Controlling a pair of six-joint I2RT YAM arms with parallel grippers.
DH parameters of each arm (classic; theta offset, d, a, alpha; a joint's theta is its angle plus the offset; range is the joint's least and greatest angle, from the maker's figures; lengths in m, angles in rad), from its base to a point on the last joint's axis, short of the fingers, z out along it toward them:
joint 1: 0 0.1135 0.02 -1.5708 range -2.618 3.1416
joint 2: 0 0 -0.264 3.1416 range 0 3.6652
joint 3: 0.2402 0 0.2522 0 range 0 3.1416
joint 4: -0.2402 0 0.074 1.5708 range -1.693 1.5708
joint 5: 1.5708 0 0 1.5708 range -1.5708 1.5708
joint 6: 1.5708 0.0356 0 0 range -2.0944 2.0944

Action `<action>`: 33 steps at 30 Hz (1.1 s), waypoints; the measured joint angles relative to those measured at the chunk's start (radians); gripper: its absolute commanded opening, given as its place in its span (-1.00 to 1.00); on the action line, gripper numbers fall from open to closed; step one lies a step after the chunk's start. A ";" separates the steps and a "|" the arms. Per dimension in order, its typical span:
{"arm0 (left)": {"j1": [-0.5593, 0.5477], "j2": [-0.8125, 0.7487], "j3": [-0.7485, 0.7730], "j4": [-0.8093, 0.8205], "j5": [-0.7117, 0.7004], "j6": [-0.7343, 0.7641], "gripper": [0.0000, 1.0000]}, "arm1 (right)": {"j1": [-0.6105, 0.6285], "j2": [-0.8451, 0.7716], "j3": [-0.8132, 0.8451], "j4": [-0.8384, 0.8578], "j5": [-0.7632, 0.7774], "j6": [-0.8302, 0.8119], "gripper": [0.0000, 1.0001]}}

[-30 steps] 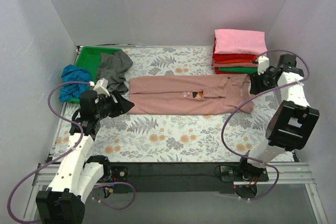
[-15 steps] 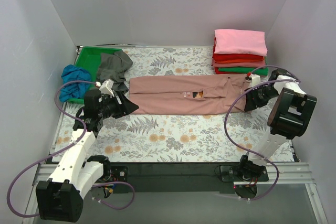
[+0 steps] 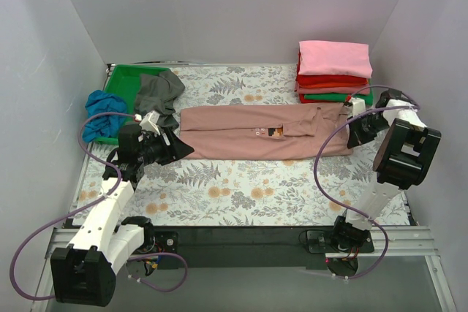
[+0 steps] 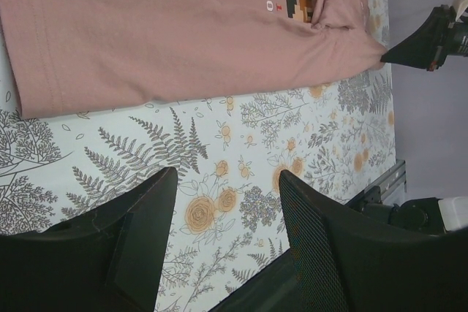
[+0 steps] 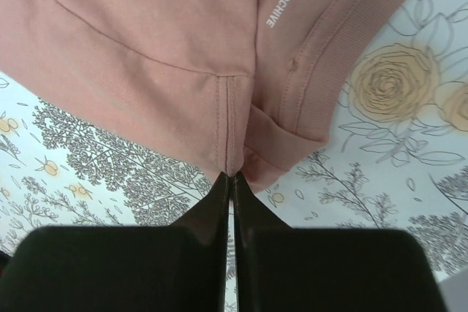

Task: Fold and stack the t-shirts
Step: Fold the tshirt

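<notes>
Dusty-pink t-shirt lies stretched flat across the middle of the bench, chest graphic up. My left jaws hang released, spread wide over the bench just beside its hem end. My right jaws are clenched tip to tip at a seam on its other end; whether cloth is nipped between them I cannot tell. Folded tees are stacked behind that end.

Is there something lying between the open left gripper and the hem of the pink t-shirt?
Nothing visible. Between the left gripper and the hem of the pink t-shirt lies only bare flowered table cover. The grey shirt sits off to the side, by the tray, out of that path.
</notes>
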 measured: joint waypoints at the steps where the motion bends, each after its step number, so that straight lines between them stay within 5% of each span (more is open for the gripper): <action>1: 0.000 0.002 0.000 0.000 0.000 0.000 0.13 | 0.000 0.000 0.010 -0.002 0.007 0.000 -0.97; 5: 0.000 0.007 0.000 0.000 0.003 0.000 0.13 | 0.000 0.000 0.058 -0.010 0.030 -0.003 -0.94; 9: 0.000 0.010 0.000 0.000 0.003 0.000 0.13 | 0.000 0.001 0.104 -0.021 0.045 -0.011 -0.23; 11: -0.002 0.011 0.000 0.000 0.003 0.000 0.13 | 0.000 0.006 0.121 -0.025 0.060 -0.018 -0.12; 20: -0.006 0.025 0.000 0.000 0.004 0.000 0.13 | 0.030 0.006 0.164 -0.053 0.014 -0.013 -0.07; 33: -0.010 0.022 0.000 0.000 0.003 0.001 0.13 | 0.309 0.118 0.221 -0.030 -0.117 0.126 -0.01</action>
